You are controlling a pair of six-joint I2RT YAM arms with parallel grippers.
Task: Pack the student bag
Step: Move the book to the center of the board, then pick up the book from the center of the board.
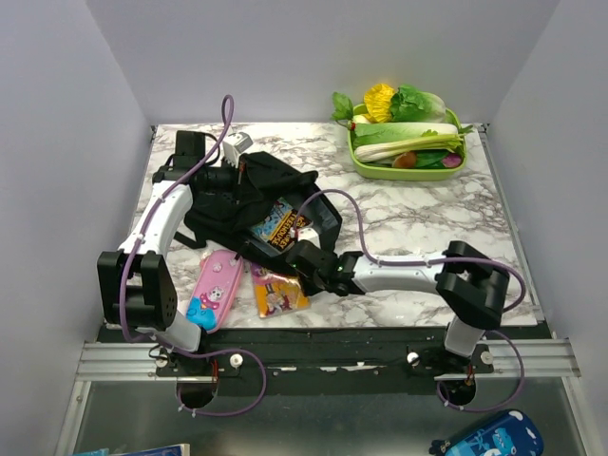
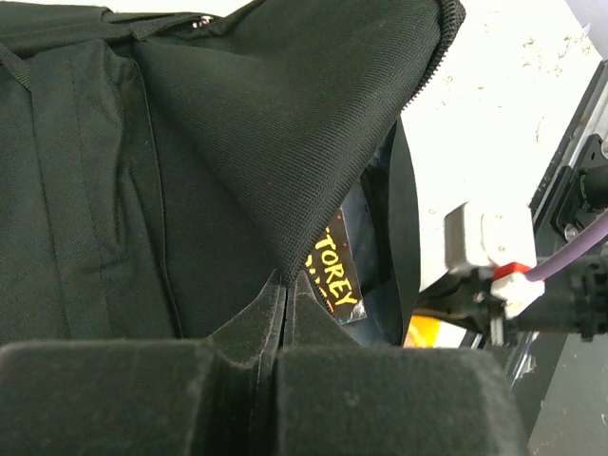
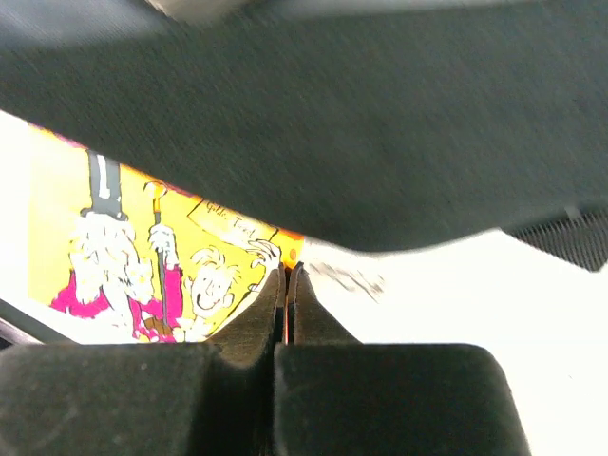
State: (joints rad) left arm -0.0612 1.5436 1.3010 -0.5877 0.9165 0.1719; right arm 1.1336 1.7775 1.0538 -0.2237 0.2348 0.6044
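While I watch the overhead feed, the white-and-grey marble table (image 1: 427, 237) fills most of the view. The student bag (image 1: 261, 185), a large soft black fabric backpack, lies slumped on its left-centre part. A blue-covered book with yellow lettering (image 1: 280, 223) shows in the bag's opening.

At the far right of the table is a lime-green plastic tray (image 1: 399, 175) heaped with vegetables, well apart from the bag.

Near the front edge, just below the bag, a thin yellow picture book (image 1: 278, 292) lies flat beside a pink oblong pencil case (image 1: 215, 290).

My left gripper (image 2: 287, 285) is clenched on a fold of the bag's black flap. My right gripper (image 3: 285, 280) is pinched tight on the yellow picture book's edge, with an orange sliver showing between its fingers.
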